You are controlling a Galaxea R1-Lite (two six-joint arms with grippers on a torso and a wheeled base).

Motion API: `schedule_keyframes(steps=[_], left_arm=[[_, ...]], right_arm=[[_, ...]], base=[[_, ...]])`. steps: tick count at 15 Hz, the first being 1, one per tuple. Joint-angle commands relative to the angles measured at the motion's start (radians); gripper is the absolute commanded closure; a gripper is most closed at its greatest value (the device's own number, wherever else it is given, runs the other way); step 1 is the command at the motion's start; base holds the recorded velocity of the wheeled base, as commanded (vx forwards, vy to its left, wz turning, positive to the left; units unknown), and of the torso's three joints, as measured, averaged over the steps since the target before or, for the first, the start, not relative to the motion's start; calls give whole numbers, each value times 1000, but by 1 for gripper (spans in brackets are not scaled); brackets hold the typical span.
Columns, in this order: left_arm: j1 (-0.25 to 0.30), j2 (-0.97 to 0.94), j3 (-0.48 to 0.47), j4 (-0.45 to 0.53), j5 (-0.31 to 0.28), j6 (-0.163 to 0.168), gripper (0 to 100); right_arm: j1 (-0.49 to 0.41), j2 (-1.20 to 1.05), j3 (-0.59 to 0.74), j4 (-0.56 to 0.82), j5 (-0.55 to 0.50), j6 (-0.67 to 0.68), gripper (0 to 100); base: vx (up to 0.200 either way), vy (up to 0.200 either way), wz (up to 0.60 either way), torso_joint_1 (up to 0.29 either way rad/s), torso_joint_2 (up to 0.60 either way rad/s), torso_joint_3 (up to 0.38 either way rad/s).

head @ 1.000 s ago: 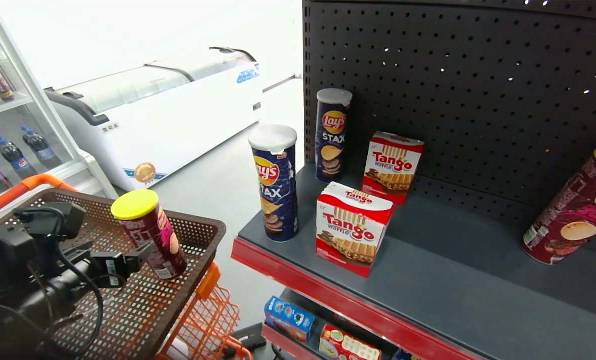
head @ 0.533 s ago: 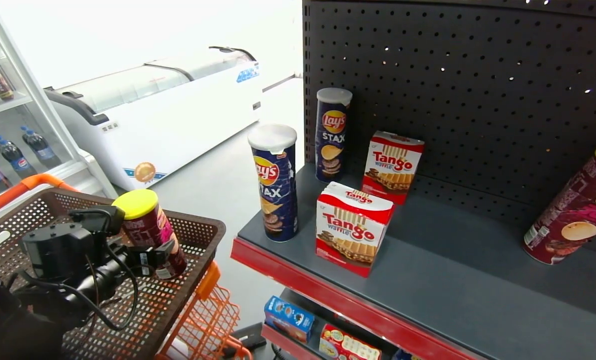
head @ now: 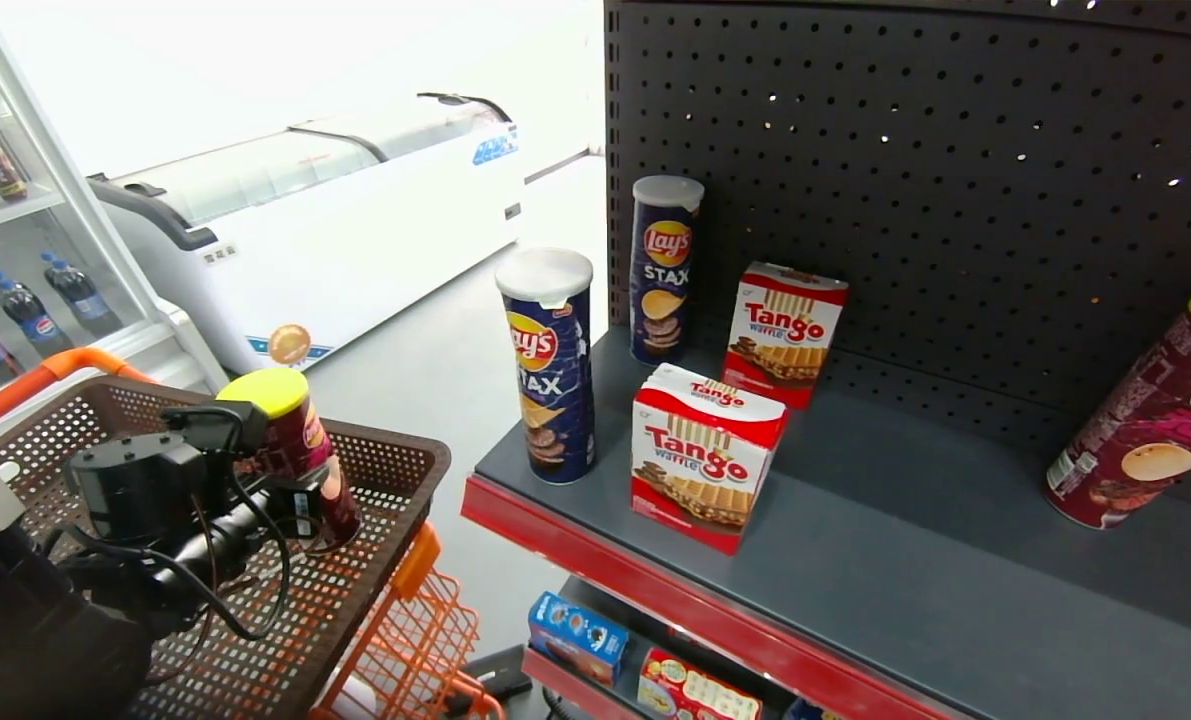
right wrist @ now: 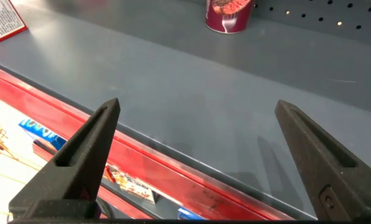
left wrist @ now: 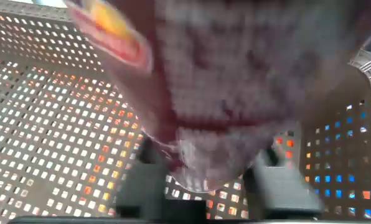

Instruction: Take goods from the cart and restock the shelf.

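Note:
A maroon chip can (head: 300, 450) with a yellow lid stands tilted in the brown mesh cart basket (head: 410, 455). My left gripper (head: 305, 487) holds it low on its body, a finger on each side. In the left wrist view the can (left wrist: 235, 93) sits close up between the two fingers (left wrist: 149, 180) over the mesh floor. My right gripper (right wrist: 198, 162) hangs open over the front edge of the grey shelf (right wrist: 235, 93), nothing between its fingers. Another maroon can (head: 1145, 420) stands near the pegboard at the shelf's right, and in the right wrist view this other can (right wrist: 228, 12) stands at the back of the shelf.
On the shelf (head: 905, 540) stand two blue chip cans (head: 547, 365) (head: 663, 270) and two red wafer boxes (head: 705, 455) (head: 785, 332). The stretch between the boxes and the maroon can is bare. A lower shelf holds boxed goods (head: 575, 635). A chest freezer (head: 335, 220) stands behind the cart.
My left arm has moved forward to the maroon can in the basket and closed around it. The can has tipped and shifted slightly to the left. The shelf goods are unchanged.

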Motion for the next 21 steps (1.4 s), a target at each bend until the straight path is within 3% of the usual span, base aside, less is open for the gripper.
schedule_keyframes(steps=[1, 3, 6, 7, 8, 10, 12, 14, 17, 21], left_arm=[[-8, -119, -4, 35, -46, -4, 100], [-19, -257, 3, 147, -130, -11, 100], [-78, -389, -3, 167, -144, -77, 100], [-78, -389, -3, 167, -144, -77, 100], [-104, -497, -11, 273, -147, -78, 100], [-114, -570, 12, 328, -198, -60, 100], [-212, -611, 28, 327, -242, -66, 100], [-258, -646, 55, 327, -284, -70, 100], [-295, -691, 80, 337, -385, -70, 100], [-342, -692, 92, 336, -393, -66, 100]], right_arm=[[1, 0, 0, 0, 0, 0, 0], [1, 0, 0, 0, 0, 0, 0], [1, 0, 0, 0, 0, 0, 0], [1, 0, 0, 0, 0, 0, 0], [-1, 0, 0, 0, 0, 0, 0], [1, 0, 0, 0, 0, 0, 0], [1, 0, 0, 0, 0, 0, 0], [-1, 0, 0, 0, 0, 0, 0], [1, 0, 0, 0, 0, 0, 0], [1, 0, 0, 0, 0, 0, 0]], base=[[0, 0, 0, 0, 0, 0], [0, 0, 0, 0, 0, 0], [0, 0, 0, 0, 0, 0], [0, 0, 0, 0, 0, 0], [0, 0, 0, 0, 0, 0], [0, 0, 0, 0, 0, 0], [0, 0, 0, 0, 0, 0], [0, 0, 0, 0, 0, 0], [0, 0, 0, 0, 0, 0], [0, 0, 0, 0, 0, 0]])
